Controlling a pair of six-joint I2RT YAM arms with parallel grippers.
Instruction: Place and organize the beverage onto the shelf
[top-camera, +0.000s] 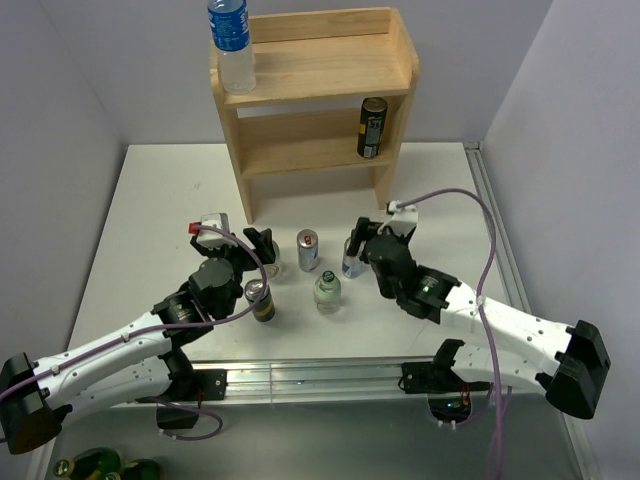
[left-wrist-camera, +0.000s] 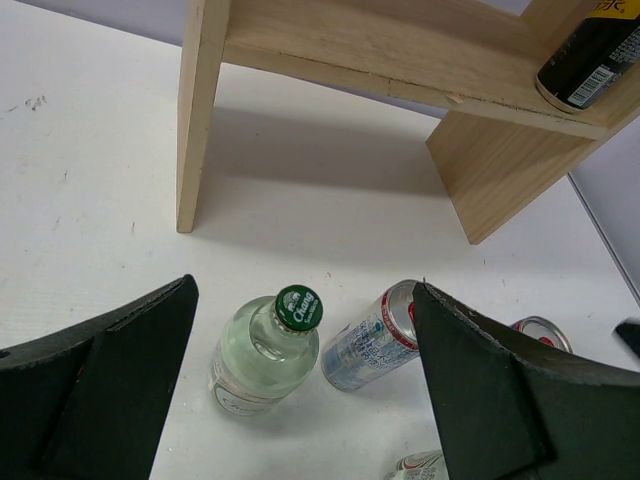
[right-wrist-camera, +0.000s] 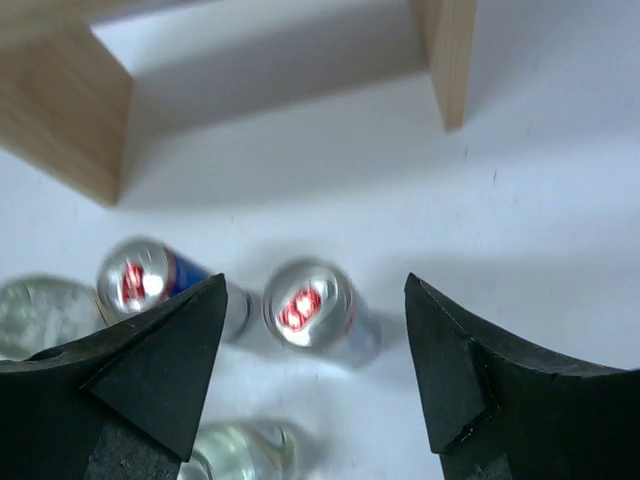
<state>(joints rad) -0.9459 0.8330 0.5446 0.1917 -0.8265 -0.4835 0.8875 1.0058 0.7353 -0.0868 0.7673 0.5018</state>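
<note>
Near edge, left of centre on the table (top-camera: 150, 200): a dark can (top-camera: 260, 300) stands upright, close beside your left arm. Just right of it stands a small glass bottle (top-camera: 327, 290), also upright. One row back, mid-table, is your left gripper (left-wrist-camera: 302, 288) with its fingers spread wide. A clear green-capped bottle (left-wrist-camera: 268, 350) shows in the gap between them, and neither pad can be seen touching it. Just right of that bottle is a blue-and-silver can (top-camera: 308, 250), apart from both grippers. Next along toward the right edge is your right gripper (right-wrist-camera: 312, 285), likewise spread. A silver can with a red tab (right-wrist-camera: 312, 312) sits in the opening. The wrist view is blurred there, so you cannot tell whether anything touches. Far edge, centre: the shelf (top-camera: 320, 65) stands on its side panels. On its top tier, at the left end, is a water bottle (top-camera: 232, 45) with a blue label, upright. On its lower tier, at the right end against the side panel, is a dark shelf can (top-camera: 372, 127), upright.
</note>
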